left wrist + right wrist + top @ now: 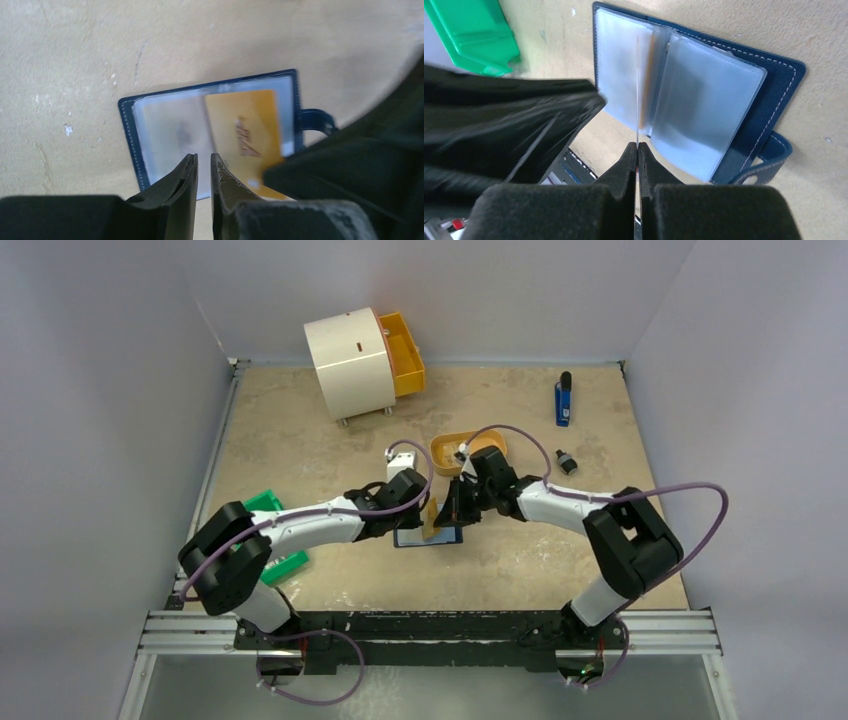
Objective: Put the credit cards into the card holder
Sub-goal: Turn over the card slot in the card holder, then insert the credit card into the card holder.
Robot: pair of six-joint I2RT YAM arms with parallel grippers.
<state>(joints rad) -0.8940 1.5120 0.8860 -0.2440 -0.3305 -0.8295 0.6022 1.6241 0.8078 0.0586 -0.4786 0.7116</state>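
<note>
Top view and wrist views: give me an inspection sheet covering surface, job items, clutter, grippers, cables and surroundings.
Surface: tan table, mottled, scuffed.
Job's things: wallet lies open; one card on edge over it.
Clutter: white drum, orange tray, green box, blue tool.
Grippers: right gripper shut on card; left gripper nearly closed above wallet, grip unclear.
Cables: purple cables loop off both arms, one across the tray.
Surroundings: pale walls, rail at near edge.

From above, one camera takes in the table (300, 450); both wrist cameras closely face the card holder (704, 105).
</note>
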